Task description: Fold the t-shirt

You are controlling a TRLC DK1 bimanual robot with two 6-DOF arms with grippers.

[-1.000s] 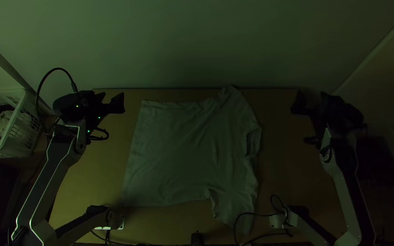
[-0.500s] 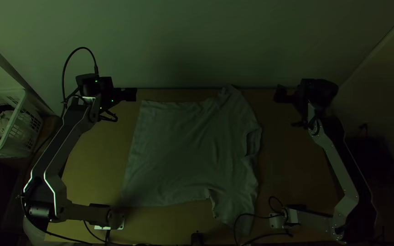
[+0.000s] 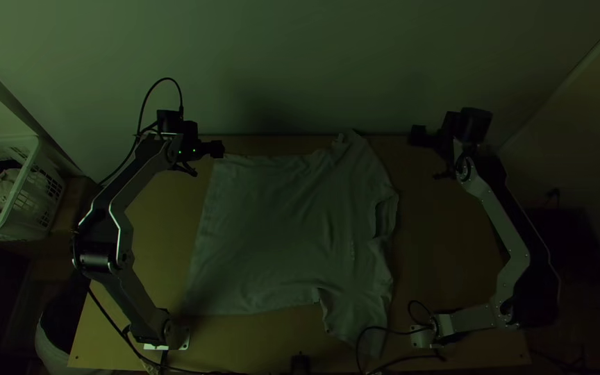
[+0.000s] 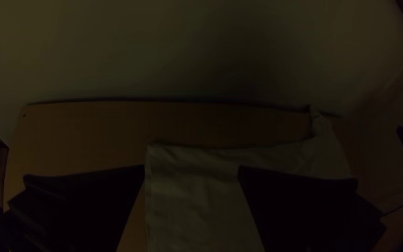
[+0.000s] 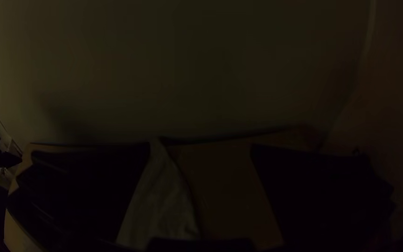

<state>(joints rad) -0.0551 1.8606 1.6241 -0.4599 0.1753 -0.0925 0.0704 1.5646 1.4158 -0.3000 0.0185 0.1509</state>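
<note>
A pale t-shirt [image 3: 279,229] lies spread on the table, its hem side toward the left and its collar toward the right, sleeves pointing to the far and near edges. My left gripper [image 3: 218,148] is over the shirt's far left corner; in the left wrist view the gripper [image 4: 191,170] stands open above the cloth [image 4: 197,200]. Right of the far sleeve is my right gripper [image 3: 417,135]. In the right wrist view that gripper [image 5: 200,149] has its fingers wide apart, with the sleeve cloth [image 5: 159,200] partly between them, lower down.
A white basket [image 3: 29,201] with cloth inside stands beyond the table's left side. Bare wood of the table [image 3: 439,257] shows right of the shirt. Black cables [image 3: 397,332] lie near the right arm's base, over the near sleeve. A wall rises behind the table.
My left gripper has moved right to the shirt's far left corner. The right gripper has moved left, closer to the far sleeve. The shirt lies as before.
</note>
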